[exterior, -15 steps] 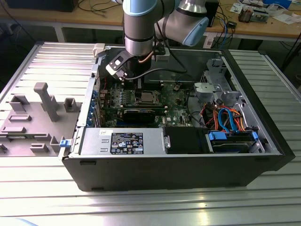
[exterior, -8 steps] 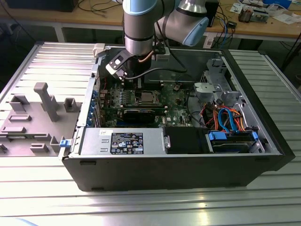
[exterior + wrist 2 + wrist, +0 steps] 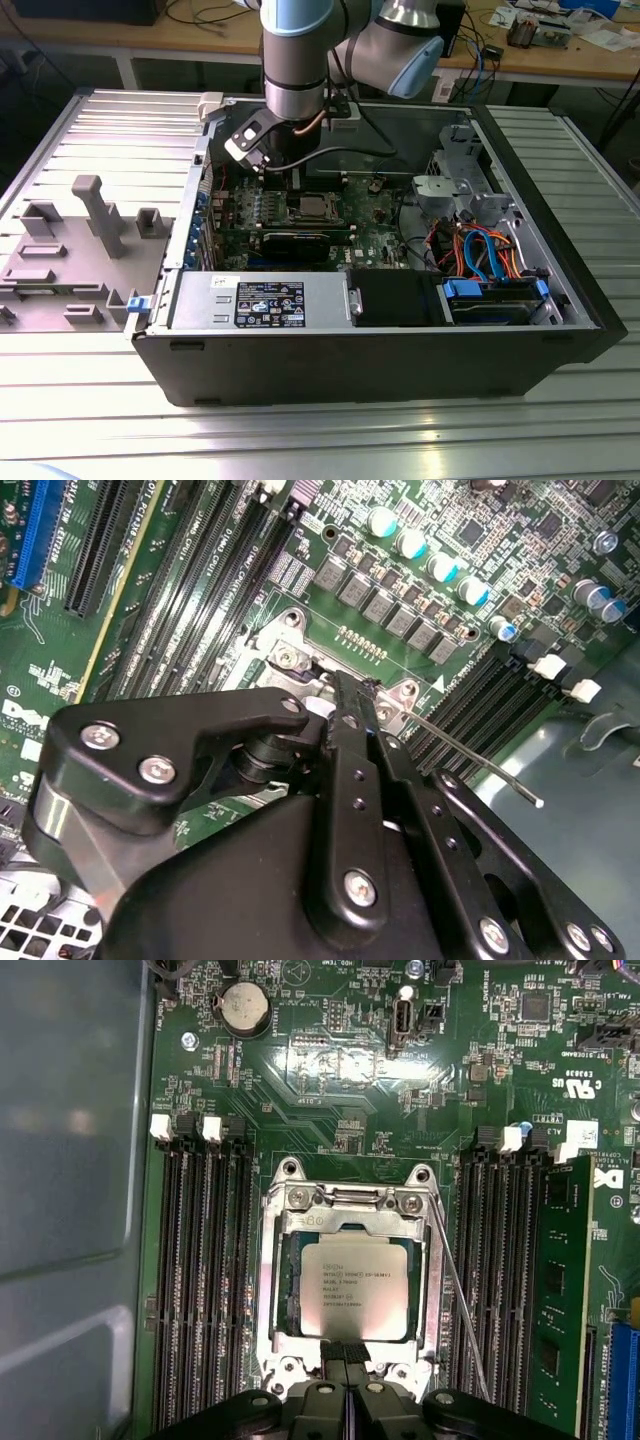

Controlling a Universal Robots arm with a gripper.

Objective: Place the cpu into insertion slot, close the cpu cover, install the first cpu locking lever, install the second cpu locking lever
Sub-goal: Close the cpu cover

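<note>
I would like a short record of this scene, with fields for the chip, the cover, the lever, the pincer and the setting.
chip: the chip lies flat in its socket on the green board
cover: the cover is down and frames the chip
lever: a thin wire lever stands out at a slant beside the socket
pincer: the pincer is shut, its tip at the cover's edge
setting: an open computer case on a ribbed metal table
</note>
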